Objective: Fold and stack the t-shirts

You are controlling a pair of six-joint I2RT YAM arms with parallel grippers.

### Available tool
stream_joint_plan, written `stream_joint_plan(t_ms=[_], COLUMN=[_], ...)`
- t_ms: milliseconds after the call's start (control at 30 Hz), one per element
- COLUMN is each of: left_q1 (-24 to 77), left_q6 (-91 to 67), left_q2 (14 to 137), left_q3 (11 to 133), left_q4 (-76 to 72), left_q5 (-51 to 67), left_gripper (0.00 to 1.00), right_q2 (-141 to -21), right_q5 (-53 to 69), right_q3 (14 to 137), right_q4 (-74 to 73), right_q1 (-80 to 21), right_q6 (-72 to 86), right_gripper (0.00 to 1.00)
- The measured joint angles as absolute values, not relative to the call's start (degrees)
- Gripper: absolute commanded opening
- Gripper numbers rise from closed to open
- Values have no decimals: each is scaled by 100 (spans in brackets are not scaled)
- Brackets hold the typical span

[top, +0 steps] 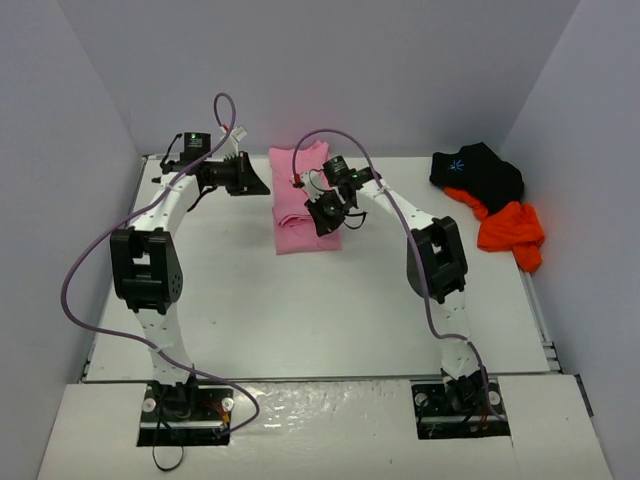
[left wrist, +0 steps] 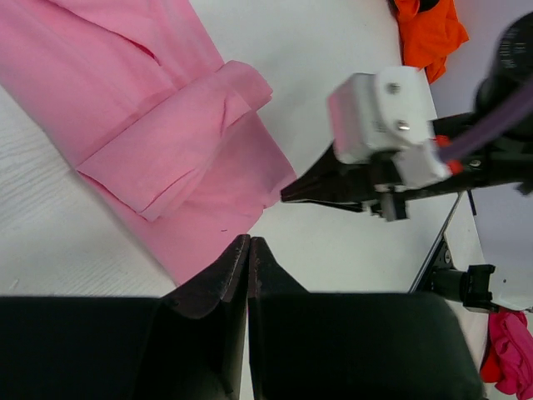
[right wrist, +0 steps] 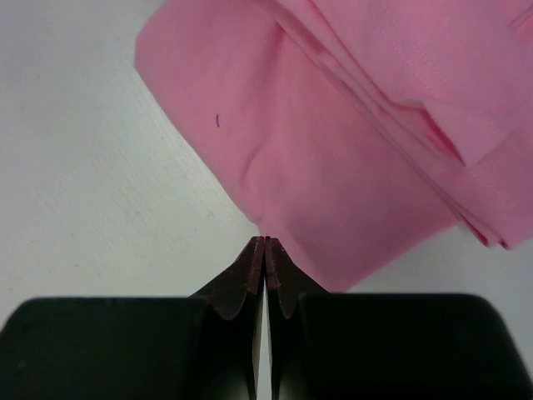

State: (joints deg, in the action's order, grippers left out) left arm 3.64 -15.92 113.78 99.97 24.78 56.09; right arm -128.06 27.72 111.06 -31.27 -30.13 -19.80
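The pink t-shirt (top: 298, 205) lies folded at the back middle of the table. It also shows in the left wrist view (left wrist: 150, 125) and the right wrist view (right wrist: 350, 142). My right gripper (top: 326, 214) is shut, its tips (right wrist: 265, 242) pinching the shirt's edge at a corner where the cloth puckers. My left gripper (top: 262, 183) is shut and empty, held just left of the shirt (left wrist: 248, 242). The black t-shirt (top: 478, 170) with a light-blue starburst and the orange t-shirt (top: 512, 232) lie crumpled together at the back right.
The white table (top: 300, 310) is walled in by grey panels on three sides. The right arm's wrist (left wrist: 383, 125) crosses the left wrist view. A magenta cloth (left wrist: 508, 350) shows beyond the table's edge there.
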Motion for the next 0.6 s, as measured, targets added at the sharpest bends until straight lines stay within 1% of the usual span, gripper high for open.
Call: stream_joint_plan(t_ms=[233, 467, 600], left_q1=[368, 368, 370], left_q6=[-1594, -1563, -1556], left_q2=[11378, 11378, 11382], left_q3=[9948, 9948, 9948], left_q4=[2333, 2329, 2326], left_q5=[5631, 5679, 5693], left_gripper=[0, 0, 0], right_q2=[-13822, -13876, -13876], right_q5=[2796, 2726, 2661], right_q3=[11711, 12149, 12149], right_q4=[-3146, -3131, -3098], right_q1=[-3040, -3137, -3195], right_q6=[-1893, -1915, -1952], right_gripper=[0, 0, 0])
